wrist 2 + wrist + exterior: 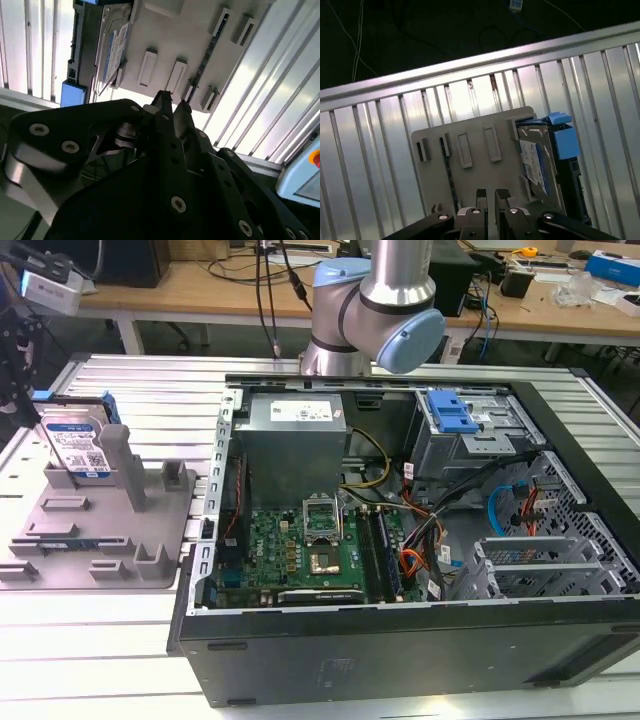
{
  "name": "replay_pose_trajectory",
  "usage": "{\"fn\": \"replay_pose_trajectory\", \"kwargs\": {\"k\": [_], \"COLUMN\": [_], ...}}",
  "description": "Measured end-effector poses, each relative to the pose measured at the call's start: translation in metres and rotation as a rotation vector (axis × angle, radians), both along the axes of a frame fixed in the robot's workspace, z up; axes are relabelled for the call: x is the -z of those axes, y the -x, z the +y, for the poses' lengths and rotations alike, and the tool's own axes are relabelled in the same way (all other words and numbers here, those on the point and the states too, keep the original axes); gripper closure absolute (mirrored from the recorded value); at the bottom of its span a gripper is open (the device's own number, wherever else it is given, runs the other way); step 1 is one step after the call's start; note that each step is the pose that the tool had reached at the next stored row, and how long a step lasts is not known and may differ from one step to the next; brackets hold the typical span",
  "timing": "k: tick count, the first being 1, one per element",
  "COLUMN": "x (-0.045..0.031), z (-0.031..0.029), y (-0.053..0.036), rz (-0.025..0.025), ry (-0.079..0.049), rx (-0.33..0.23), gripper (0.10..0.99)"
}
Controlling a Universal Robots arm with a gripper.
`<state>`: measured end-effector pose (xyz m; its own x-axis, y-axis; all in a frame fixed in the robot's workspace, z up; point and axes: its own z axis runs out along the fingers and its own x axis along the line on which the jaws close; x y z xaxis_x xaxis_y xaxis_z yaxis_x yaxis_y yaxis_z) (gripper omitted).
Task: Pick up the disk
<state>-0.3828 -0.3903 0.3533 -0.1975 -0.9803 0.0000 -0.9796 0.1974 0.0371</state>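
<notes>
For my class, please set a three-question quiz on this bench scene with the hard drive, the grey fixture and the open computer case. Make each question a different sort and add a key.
1. True or false: the flat silver hard drive with the white-and-blue label lies flat inside the open black computer case.
2. Multiple choice: in both wrist views, the black gripper is nearest to A) the grey plastic fixture tray; B) the green motherboard; C) a wooden desk.
3. Fill in: the hard drive stands on edge in the tray, on the exterior view's ____ of the computer case.
Key: 1 false; 2 A; 3 left.
</notes>
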Motion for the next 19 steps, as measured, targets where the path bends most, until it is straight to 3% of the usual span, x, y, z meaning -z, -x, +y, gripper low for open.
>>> {"fn": "replay_pose_trajectory", "kwargs": {"k": [2,5,6,14,18,19], "x": [0.0002,0.0007,0.0009,0.0013,0.0012,0.0011], "z": [0.0000,0.0001,0.0001,0.0029,0.0193,0.0302], "y": [0.0000,0.0000,0.0001,0.0006,0.0048,0.0071], "rz": [-0.0007,-0.0014,-0.0011,-0.0014,-0.0014,-0.0011], "ry": [0.000,0.001,0.005,0.012,0.012,0.012], "rx": [-0.058,-0.108,-0.114,-0.115,-0.115,-0.115], "gripper": [0.729,0.671,0.604,0.604,0.604,0.604]}}
